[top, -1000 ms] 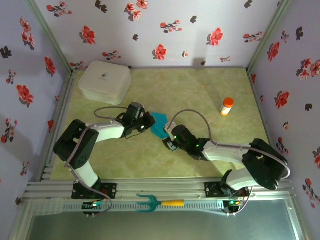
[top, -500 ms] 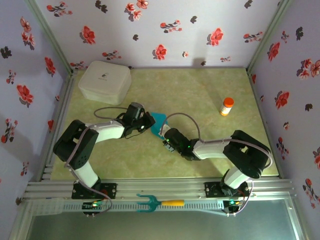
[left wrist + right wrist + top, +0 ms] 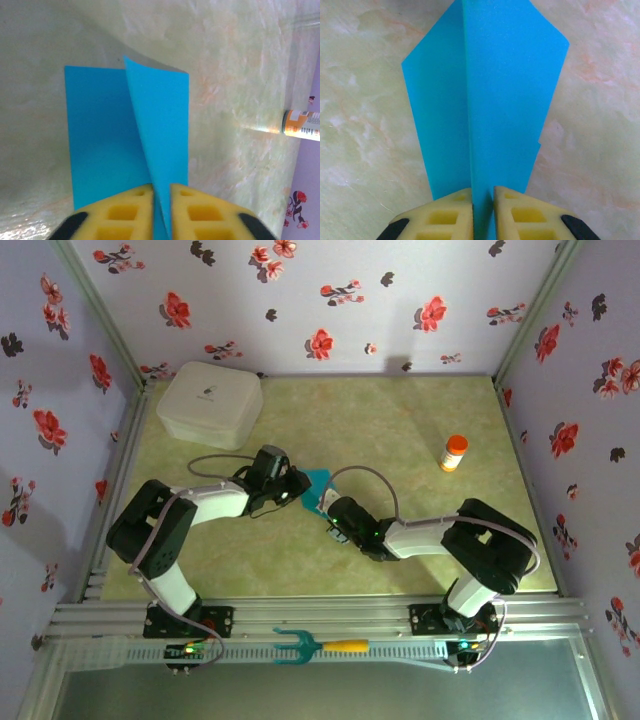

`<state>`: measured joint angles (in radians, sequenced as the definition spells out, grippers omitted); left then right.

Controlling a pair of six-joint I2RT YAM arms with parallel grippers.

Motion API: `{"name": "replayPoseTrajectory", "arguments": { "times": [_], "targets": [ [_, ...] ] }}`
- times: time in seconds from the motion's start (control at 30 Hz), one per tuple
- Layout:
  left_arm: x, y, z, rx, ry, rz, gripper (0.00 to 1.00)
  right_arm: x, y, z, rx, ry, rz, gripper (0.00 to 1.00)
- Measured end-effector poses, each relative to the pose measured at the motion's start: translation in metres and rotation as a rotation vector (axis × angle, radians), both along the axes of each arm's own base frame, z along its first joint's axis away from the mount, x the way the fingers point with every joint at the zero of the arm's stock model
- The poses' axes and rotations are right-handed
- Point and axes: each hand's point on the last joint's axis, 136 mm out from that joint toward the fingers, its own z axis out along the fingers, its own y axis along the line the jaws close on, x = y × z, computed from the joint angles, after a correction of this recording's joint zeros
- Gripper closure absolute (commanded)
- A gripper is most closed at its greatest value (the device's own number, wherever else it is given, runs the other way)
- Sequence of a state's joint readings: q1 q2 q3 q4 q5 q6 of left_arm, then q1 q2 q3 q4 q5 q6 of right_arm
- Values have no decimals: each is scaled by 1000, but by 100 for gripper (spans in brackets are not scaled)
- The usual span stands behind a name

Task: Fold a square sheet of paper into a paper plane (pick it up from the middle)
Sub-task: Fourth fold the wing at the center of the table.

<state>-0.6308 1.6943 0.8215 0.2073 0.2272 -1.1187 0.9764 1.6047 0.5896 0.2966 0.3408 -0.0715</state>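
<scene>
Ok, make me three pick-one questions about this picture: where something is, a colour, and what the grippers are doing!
1. Where is the bottle? A by the left wall. B on the right of the table. C on the front rail.
2. What colour is the paper? A red. B white. C blue.
3. The left gripper and right gripper are: A slightly open around the paper. B wide open. C holding the bottle.
Answers: 1 B, per the top view. 2 C, both wrist views show blue. 3 A, each is slightly open around it.

Print on the orange bottle (image 3: 301, 122) is unreadable.
</scene>
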Motion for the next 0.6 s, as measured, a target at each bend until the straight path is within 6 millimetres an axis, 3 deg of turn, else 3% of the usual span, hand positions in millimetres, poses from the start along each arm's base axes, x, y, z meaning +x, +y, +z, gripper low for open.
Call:
{"name": "replayPoseTrajectory", "arguments": {
  "times": [0.17,0.6],
  "targets": [
    [0,2,-1,3,6,6,79,1,2,2,15,-5,-4,84],
    [2,4,-1,2,7,10,95,2,3,2,39,-1,-21,79]
  ]
}}
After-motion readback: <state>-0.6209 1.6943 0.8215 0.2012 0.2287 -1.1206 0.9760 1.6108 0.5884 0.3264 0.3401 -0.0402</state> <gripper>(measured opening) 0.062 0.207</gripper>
